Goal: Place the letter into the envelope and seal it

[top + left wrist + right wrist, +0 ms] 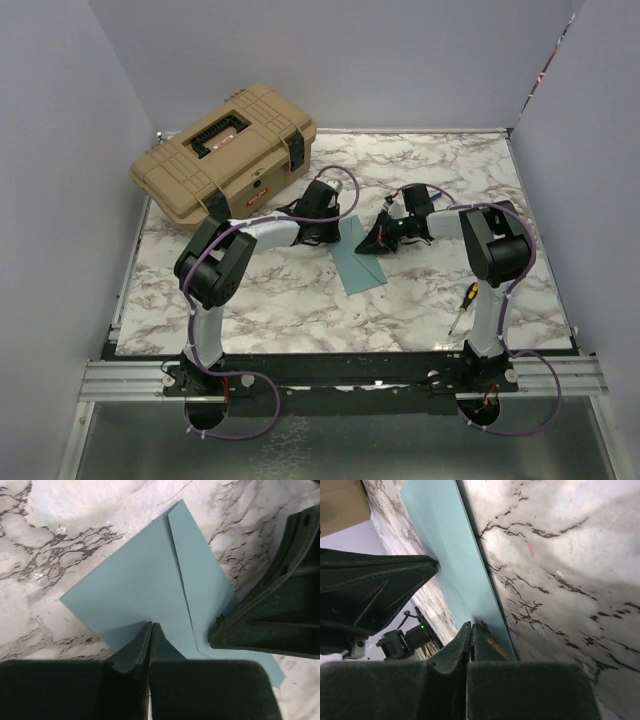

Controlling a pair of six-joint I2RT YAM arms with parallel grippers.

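near: screwdriver point(462, 307) lying by right base | middle: we are seeing the teal envelope point(145, 580) lying flat on the marble counter point(250, 300); left jaws and right jaws both shut, empty, tips resting on it; letter showing nowhere | handling: thin, light, slippery, creasing easily; we are favouring an edge pinch | far: tan toolbox point(225, 150)

envelope point(362, 265) flat mid-worktop point(280, 310) | toolbox point(225, 150) behind it, far left | screwdriver point(462, 307) near right | left claw point(151, 628), right claw point(471, 628) tip-down on envelope's far end
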